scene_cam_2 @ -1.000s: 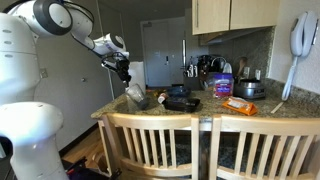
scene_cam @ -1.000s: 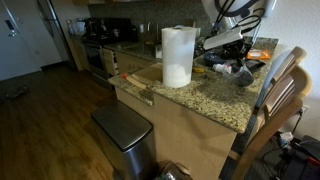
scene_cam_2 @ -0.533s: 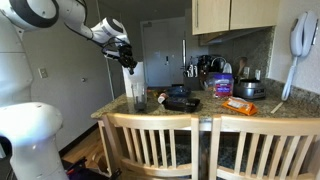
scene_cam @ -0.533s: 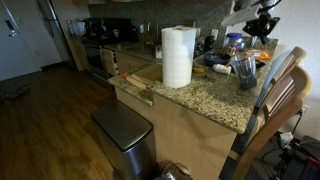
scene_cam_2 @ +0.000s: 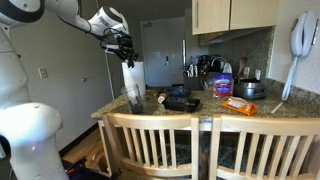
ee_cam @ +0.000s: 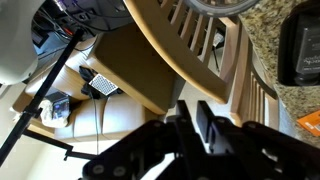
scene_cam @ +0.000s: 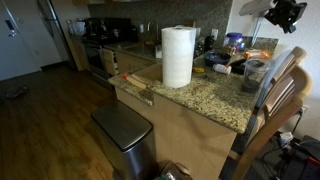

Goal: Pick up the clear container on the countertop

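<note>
Arm (scene_cam_2: pixel 72 8) reaches out high over the countertop (scene_cam: pixel 215 100), gripper (scene_cam: pixel 283 14) above the clear container (scene_cam: pixel 253 75); finger spacing cannot be made out.

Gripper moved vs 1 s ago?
Yes. In an exterior view the gripper has risen and shifted farther from the paper towel roll; it is now well above the clear container.
</note>
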Controlling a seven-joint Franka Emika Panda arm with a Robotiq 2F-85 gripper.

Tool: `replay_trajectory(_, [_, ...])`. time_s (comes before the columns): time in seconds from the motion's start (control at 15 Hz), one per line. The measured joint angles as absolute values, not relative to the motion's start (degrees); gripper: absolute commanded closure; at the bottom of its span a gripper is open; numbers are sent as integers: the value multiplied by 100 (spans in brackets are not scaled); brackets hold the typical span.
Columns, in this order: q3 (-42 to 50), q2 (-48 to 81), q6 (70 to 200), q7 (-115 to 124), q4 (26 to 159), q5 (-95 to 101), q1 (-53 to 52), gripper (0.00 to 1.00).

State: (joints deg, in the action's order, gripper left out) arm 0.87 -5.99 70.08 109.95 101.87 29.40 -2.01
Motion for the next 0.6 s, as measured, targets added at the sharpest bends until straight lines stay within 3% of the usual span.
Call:
replay_trajectory(0.13, [108, -615, 7056, 10995, 10359, 2885, -146, 65])
replay_trajectory(0.6, [110, -711, 7071, 10994, 10433, 2871, -133, 65])
